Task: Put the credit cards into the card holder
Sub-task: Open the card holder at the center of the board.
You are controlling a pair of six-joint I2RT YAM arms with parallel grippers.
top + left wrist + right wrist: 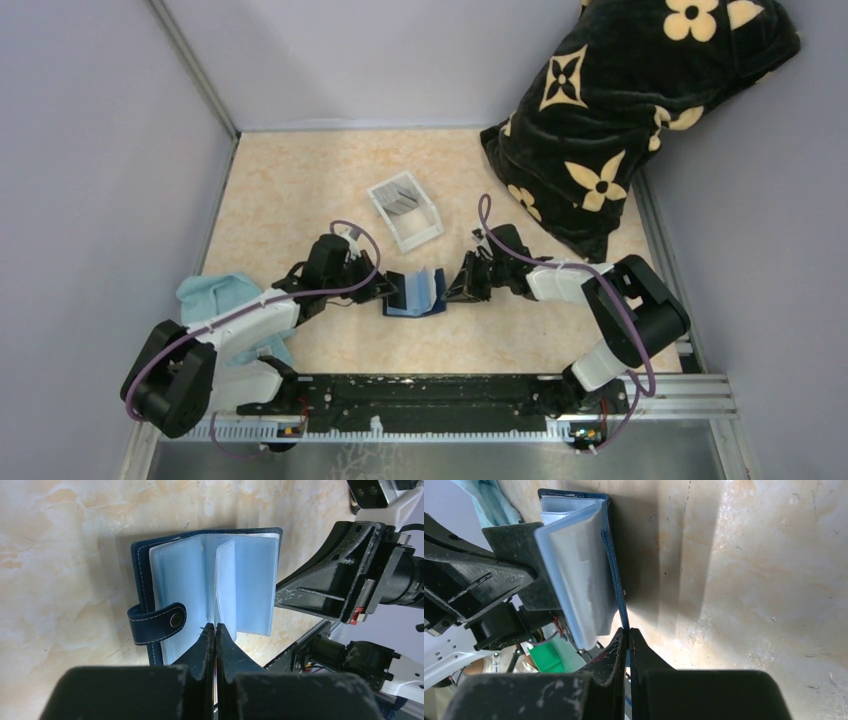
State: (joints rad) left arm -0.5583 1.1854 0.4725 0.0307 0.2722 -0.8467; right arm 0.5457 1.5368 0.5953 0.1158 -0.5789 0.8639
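The navy card holder (414,293) stands open on the table between the two arms, its light blue sleeves fanned out. My left gripper (215,627) is shut on a dark card at the light blue inner sleeves of the card holder (185,580); the snap strap (157,624) hangs beside it. My right gripper (628,630) is shut on the thin navy cover of the card holder (579,570). Grey credit cards (397,193) lie stacked in a white tray behind the holder, apart from both grippers.
The white tray (425,232) sits just behind the card holder. A teal cloth (225,295) lies under the left arm. A black pillow with tan flowers (630,110) leans in the back right corner. Grey walls close off the left, back and right.
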